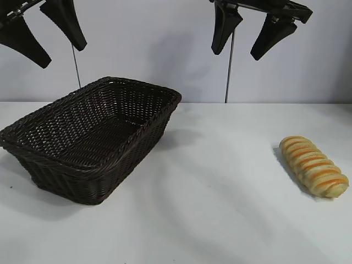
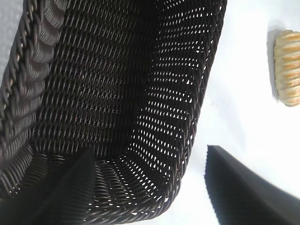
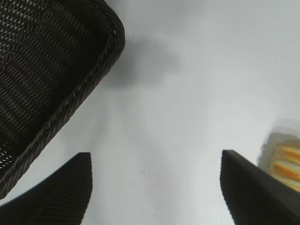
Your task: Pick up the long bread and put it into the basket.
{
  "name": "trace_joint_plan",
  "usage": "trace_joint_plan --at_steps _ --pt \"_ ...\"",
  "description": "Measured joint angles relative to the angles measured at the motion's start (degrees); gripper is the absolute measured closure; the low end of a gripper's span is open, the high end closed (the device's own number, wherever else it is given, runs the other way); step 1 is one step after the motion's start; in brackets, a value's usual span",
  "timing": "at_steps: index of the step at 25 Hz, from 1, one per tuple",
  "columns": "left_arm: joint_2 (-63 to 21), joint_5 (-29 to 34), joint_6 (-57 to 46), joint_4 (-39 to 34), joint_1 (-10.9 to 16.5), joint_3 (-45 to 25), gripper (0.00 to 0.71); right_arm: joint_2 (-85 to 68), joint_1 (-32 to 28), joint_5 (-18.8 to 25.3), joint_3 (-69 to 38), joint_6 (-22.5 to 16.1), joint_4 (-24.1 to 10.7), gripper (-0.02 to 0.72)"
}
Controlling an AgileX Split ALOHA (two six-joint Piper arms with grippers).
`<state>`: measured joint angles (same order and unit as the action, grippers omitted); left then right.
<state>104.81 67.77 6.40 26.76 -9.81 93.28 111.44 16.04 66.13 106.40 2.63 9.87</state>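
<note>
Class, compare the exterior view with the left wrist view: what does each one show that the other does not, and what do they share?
Only the exterior view shows the right gripper, open and raised above the table, the whole long bread lying on it, and the basket's full outline. Only the left wrist view looks straight down into the basket's empty woven bottom. Both show the basket, the long bread apart from it, and the open left gripper.

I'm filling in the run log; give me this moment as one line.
long bread: on table, right | basket: left | left pincer: open, raised | right pincer: open, raised
</note>
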Motion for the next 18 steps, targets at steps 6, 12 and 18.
trace_joint_plan --at_steps 6,12,18 --pt "0.0 -0.1 -1.8 0.0 0.0 0.0 0.223 0.0 0.0 0.0 0.0 0.0 0.0 0.155" --pt "0.0 1.7 -8.1 -0.1 0.0 0.0 0.223 0.0 0.0 0.0 0.0 0.0 0.0 0.155" --pt "-0.7 2.5 -17.1 -4.2 0.0 0.0 0.223 0.0 0.0 0.0 0.0 0.0 0.0 0.155"
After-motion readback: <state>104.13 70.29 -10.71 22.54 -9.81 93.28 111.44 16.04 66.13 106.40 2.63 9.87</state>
